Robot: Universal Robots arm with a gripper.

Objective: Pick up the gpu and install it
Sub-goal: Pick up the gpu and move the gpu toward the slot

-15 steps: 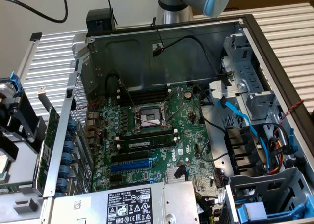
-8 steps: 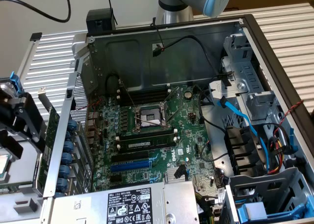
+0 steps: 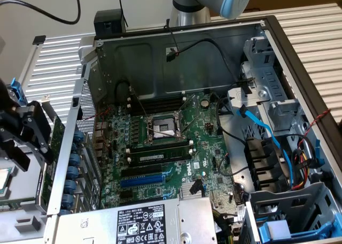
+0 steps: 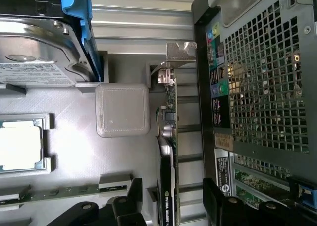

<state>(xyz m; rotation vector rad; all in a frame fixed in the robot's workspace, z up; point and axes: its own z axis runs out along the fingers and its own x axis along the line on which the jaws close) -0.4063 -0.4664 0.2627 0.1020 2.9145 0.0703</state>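
In the exterior view, the arm crosses above the back of the open computer case. Its black gripper hangs outside the case, at the exterior view's left, above a grey parts tray. The jaws stand wide apart and hold nothing.

The gpu stands on edge in the tray, just beside the case's perforated rear panel. The wrist view looks along it. Its thin green board runs edge-on toward the silver end bracket at the far end, and a black label strip lies along the near end. The gripper straddles that near end, with one dark finger on the tray side and the other on the case side. Whether either finger touches the card cannot be told.

Also on the tray are a grey square block close to the gpu, a hard drive in a blue caddy, a processor in its pocket and a memory stick. Inside the case lie the green motherboard, the power supply and a blue cable.
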